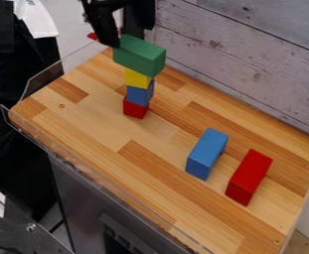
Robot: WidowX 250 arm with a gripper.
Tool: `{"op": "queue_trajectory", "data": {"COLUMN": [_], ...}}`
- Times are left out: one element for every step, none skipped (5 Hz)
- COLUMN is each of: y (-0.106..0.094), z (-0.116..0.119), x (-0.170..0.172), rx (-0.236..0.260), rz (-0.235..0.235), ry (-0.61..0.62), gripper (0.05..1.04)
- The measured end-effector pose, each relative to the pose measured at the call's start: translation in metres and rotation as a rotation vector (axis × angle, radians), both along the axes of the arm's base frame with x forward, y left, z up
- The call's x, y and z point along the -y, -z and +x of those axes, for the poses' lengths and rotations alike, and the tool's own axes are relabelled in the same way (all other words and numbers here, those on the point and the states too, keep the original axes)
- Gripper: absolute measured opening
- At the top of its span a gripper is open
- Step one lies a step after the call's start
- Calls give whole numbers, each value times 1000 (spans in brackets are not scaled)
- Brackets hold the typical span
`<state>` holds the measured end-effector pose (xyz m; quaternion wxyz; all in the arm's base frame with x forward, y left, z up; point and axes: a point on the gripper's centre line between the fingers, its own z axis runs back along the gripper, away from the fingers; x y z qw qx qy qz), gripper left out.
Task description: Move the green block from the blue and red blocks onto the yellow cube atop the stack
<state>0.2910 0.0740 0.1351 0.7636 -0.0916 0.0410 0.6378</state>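
At the top left of the view, the black gripper point(106, 31) hangs at the upper left end of a long green block point(139, 55). It is very close to the block; whether it holds the block is unclear. Beneath the green block stands a column of small blocks: a yellow one point(136, 78), then a blue one point(139, 94), and a red one point(135, 108) at the bottom on the wooden tabletop point(110, 129). The green block lies flat over the yellow one and juts out beyond it.
A long blue block point(207, 154) and a long red block point(249, 177) lie side by side, apart, toward the right of the tabletop. Grey wooden boards point(250, 64) rise along the back edge. A clear rim point(45, 83) borders the left side.
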Motion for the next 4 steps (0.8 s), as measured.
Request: {"op": "queue_trajectory", "data": {"y": [-17,-22,-19,-16], "z": [-8,-40,-56,-65], "x": [29,66,102,116], "rx": [-53,106,169,200], "rz": [48,54,36,2], "ry": [246,491,724,973], "gripper": [999,999,999,999]}}
